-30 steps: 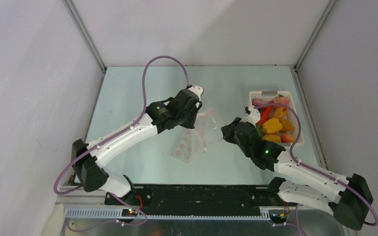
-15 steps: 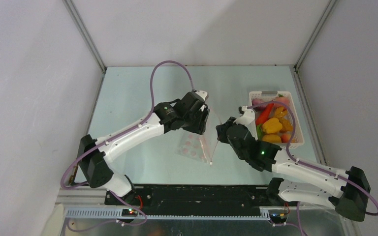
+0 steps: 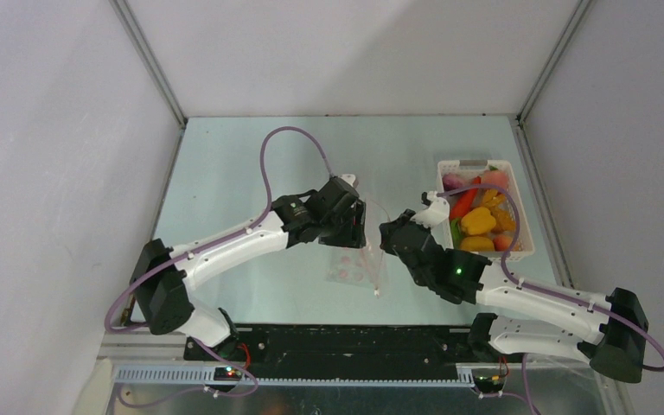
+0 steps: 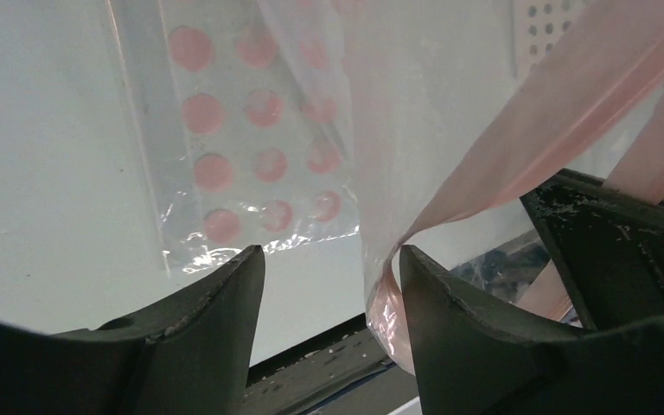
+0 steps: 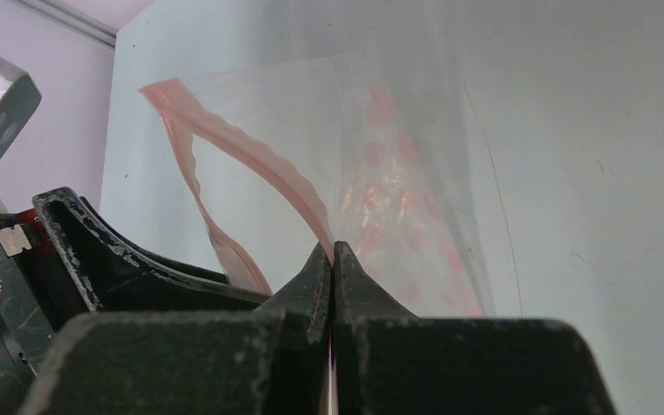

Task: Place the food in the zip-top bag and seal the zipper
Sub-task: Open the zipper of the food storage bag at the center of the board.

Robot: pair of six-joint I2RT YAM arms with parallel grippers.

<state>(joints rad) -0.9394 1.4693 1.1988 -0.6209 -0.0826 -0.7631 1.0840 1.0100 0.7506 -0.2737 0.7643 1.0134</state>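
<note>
The right pincer [image 5: 333, 258] pinches the zipper [image 5: 255, 164] tight. The left pincer [image 4: 328, 264] is spread wide, with the zip-top bag [image 4: 251, 156] just in front and the zipper touching one finger.

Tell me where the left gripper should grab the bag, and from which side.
The free pink zipper lip, opposite the one the right gripper pinches. Come from the left, straddling its edge: the mouth gapes and that lip touches the open left gripper.

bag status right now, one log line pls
bag: empty, mouth open | right gripper: shut on zipper | left gripper: open | food: in basket
</note>
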